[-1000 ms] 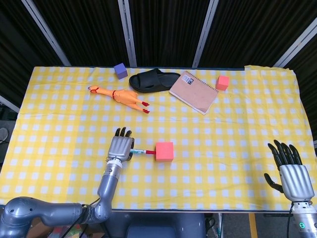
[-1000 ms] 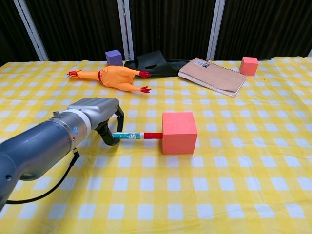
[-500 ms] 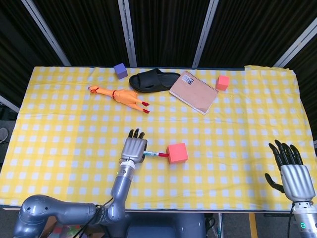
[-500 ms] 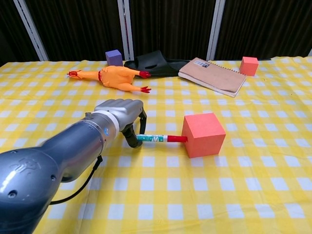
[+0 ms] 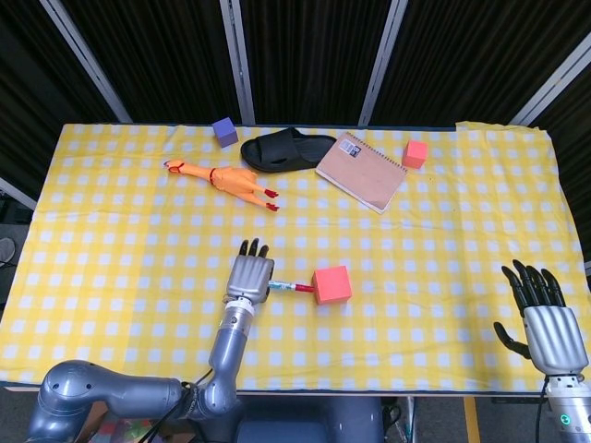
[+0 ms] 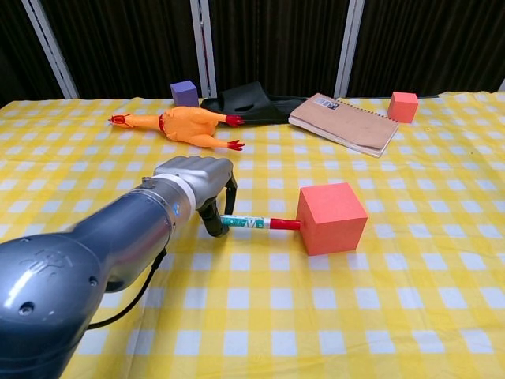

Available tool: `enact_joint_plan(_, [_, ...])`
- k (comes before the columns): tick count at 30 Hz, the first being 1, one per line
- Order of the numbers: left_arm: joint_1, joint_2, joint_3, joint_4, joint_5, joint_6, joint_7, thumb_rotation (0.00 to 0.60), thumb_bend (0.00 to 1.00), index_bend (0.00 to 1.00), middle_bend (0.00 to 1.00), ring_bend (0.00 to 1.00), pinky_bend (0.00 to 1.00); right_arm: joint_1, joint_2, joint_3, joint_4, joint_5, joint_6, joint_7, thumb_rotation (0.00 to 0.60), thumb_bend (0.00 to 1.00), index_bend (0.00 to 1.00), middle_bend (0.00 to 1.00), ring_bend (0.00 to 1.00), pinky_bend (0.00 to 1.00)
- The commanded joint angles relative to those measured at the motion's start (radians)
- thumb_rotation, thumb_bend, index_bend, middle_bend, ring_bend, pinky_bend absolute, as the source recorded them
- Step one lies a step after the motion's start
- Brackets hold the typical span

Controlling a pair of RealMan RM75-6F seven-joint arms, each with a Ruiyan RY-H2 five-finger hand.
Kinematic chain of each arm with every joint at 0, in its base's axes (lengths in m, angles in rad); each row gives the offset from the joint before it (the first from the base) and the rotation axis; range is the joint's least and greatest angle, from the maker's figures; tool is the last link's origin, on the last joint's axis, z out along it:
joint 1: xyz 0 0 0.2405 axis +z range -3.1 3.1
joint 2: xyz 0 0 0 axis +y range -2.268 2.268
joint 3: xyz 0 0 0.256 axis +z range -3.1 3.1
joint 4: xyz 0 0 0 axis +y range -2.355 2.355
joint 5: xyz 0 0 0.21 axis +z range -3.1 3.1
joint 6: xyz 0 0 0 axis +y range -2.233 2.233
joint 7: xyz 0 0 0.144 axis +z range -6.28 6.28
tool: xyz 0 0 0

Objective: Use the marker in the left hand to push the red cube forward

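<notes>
Marker (image 6: 256,223) lies level in the left hand (image 6: 197,183), whose thumb and index finger pinch its end, its red tip touching the near-left face of the red cube (image 6: 331,217) near the middle of the yellow checked tablecloth (image 6: 379,300). At the near right edge, the right hand (image 5: 549,323) rests with fingers spread, holding nothing. Farther back lie a rubber chicken (image 6: 181,126), a brown notebook (image 6: 343,122) and a black slipper (image 6: 248,101), with a purple block (image 6: 184,92) and a small red block (image 6: 403,106) at the far side.
</notes>
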Motion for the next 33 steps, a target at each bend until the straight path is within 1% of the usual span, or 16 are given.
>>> enact_joint_plan(1, [-0.004,-0.003,-0.003,0.003,-0.006,0.003,0.005,0.6,0.48,0.64,0.14,0.0,0.03,-0.001,-0.001,-0.001,0.001,-0.002,0.001,0.0,0.6,0.35,0.0,0.0,0.0,0.0])
enact_joint_plan(7, [-0.021,-0.017,-0.01,0.021,-0.024,0.005,0.029,0.6,0.48,0.64,0.14,0.0,0.03,0.0,-0.001,-0.001,0.001,-0.003,0.001,0.002,0.6,0.35,0.0,0.0,0.0,0.0])
enact_joint_plan(12, [-0.049,-0.051,-0.034,0.062,-0.036,0.0,0.039,0.6,0.48,0.64,0.14,0.0,0.03,-0.001,0.002,0.0,-0.001,-0.002,0.001,0.008,0.6,0.35,0.0,0.0,0.0,0.0])
enact_joint_plan(20, [-0.098,-0.12,-0.072,0.146,-0.031,-0.032,0.021,0.6,0.48,0.64,0.14,0.0,0.03,-0.002,0.006,-0.001,-0.005,0.002,0.0,0.022,0.6,0.35,0.0,0.0,0.0,0.0])
enact_joint_plan(27, [-0.171,-0.205,-0.113,0.255,0.004,-0.074,-0.001,0.6,0.48,0.64,0.14,0.0,0.03,-0.003,0.011,0.0,-0.007,0.008,-0.004,0.026,0.6,0.35,0.0,0.0,0.0,0.0])
enact_joint_plan(33, [-0.201,-0.241,-0.123,0.3,0.034,-0.079,-0.006,0.6,0.48,0.64,0.14,0.0,0.03,-0.005,0.014,0.001,-0.009,0.012,-0.003,0.029,0.6,0.36,0.0,0.0,0.0,0.0])
